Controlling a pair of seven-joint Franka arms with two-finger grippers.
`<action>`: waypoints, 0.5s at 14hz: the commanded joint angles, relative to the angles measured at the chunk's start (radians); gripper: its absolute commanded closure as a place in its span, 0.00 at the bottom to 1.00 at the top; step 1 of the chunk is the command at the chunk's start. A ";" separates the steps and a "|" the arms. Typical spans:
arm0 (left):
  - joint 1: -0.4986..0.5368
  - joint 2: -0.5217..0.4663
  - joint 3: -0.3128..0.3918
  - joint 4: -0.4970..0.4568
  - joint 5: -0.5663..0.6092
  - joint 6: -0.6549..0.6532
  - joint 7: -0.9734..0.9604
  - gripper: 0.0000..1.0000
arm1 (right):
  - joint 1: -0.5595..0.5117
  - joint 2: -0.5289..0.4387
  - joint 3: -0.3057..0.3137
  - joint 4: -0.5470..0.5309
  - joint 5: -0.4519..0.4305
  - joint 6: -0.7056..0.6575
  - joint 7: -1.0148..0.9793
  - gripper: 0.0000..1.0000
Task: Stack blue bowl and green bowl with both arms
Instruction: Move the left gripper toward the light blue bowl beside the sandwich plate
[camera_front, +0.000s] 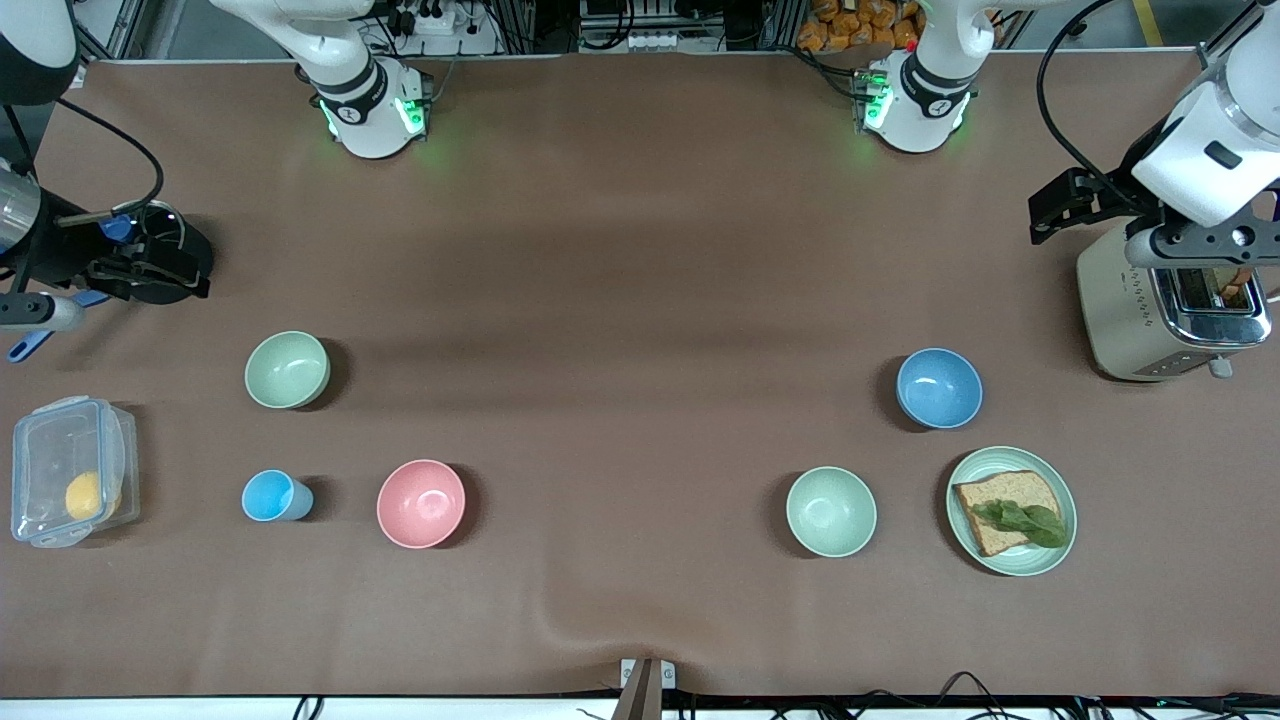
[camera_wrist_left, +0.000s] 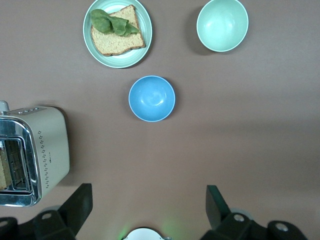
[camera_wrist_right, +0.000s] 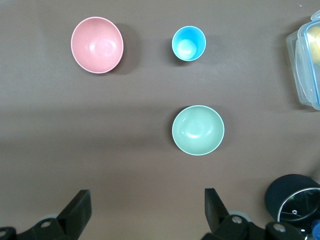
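Note:
The blue bowl stands upright on the brown table toward the left arm's end, between the toaster and a plate. The sage green bowl stands upright toward the right arm's end. My left gripper hangs open and empty high over the table beside the toaster, well apart from the blue bowl. At the right arm's end my right gripper hangs open and empty over the table, apart from the green bowl.
A paler mint bowl and a plate with bread lie nearer the front camera than the blue bowl. A toaster, pink bowl, light-blue cup, clear lidded box and black pot also stand here.

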 joint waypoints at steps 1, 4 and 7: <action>0.004 -0.015 -0.001 0.001 -0.020 0.006 -0.020 0.00 | -0.014 -0.006 0.009 -0.004 0.018 -0.006 0.005 0.00; -0.006 -0.006 0.001 0.001 -0.020 0.007 -0.021 0.00 | -0.014 -0.004 0.009 -0.004 0.016 -0.003 0.005 0.00; -0.006 0.035 -0.001 0.000 -0.023 0.022 -0.046 0.00 | -0.019 0.004 0.007 -0.001 0.008 0.019 -0.013 0.00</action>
